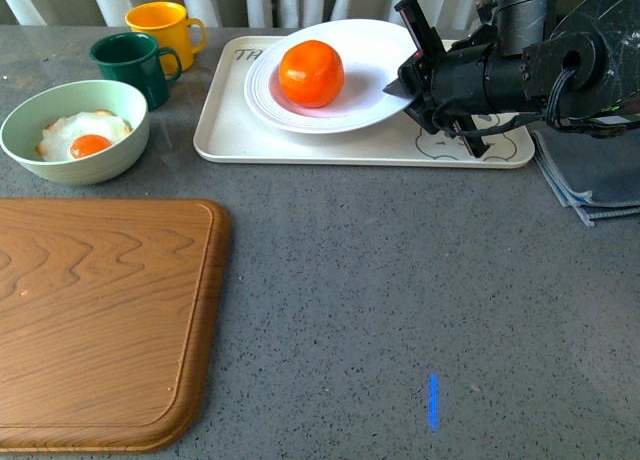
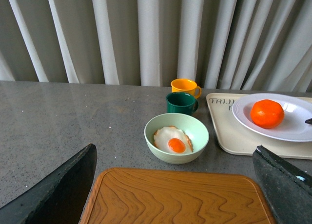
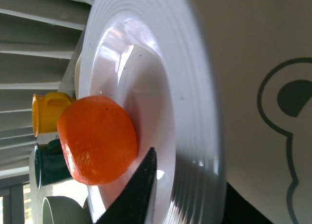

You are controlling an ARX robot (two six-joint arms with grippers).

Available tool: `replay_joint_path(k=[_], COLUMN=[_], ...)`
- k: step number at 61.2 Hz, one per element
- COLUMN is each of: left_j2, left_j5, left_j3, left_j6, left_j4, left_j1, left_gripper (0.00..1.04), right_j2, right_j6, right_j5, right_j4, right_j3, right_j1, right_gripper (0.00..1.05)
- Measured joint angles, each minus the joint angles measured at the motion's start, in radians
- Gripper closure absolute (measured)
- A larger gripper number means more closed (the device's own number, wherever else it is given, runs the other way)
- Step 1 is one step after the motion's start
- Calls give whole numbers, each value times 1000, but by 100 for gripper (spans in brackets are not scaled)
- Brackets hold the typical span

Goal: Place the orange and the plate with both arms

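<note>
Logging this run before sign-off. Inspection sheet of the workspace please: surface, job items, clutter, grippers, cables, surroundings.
Surface: grey speckled table, a short blue light mark near the front.
Job's things: orange sits in white plate; plate rests on cream tray.
Clutter: wooden board, green bowl with fried egg, yellow mug, dark green mug, folded grey cloth.
Grippers: right gripper at the plate's rim, one finger above it; left gripper open above the board.
Cables: black cable on the right arm.
Surroundings: pale curtain behind.

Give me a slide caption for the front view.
Right gripper grips the white plate's rim; orange sits on it.
</note>
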Motion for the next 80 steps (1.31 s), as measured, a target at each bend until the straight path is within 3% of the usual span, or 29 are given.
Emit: replay_joint_path(k=[28,43,50,52,53,57,58,60,67,80], left_j2=[0,0,0,0,0,0,0,0,0,0], left_j5=[0,0,0,0,0,0,0,0,0,0], left_j3=[0,0,0,0,0,0,0,0,0,0], left_j6=[0,0,0,0,0,0,0,0,0,0], left_j4=[0,0,0,0,0,0,0,0,0,0], left_j1=[0,0,0,0,0,0,0,0,0,0], left_gripper=[9,9,9,9,9,9,9,9,9,9], right_j2=[-143,-365,-518,-546,-567,-632,-638,-683,-798,-910], right_j6=[-32,-107,-221,-280,-337,-566,-566,-702,-896,-978], right_j5=[0,2,74,138,236,439,452,517,517,446], right_j4=[34,127,125,180,248,451,465,542,605,657], right_j3=[-161,-377,-505,-544,-578,-688,-697,-758,-896,-1078], right_j1=[-26,29,64,78,86,92,91,79,24,-43], right_gripper=[8,9,9,12,15,26,27,34,54,90])
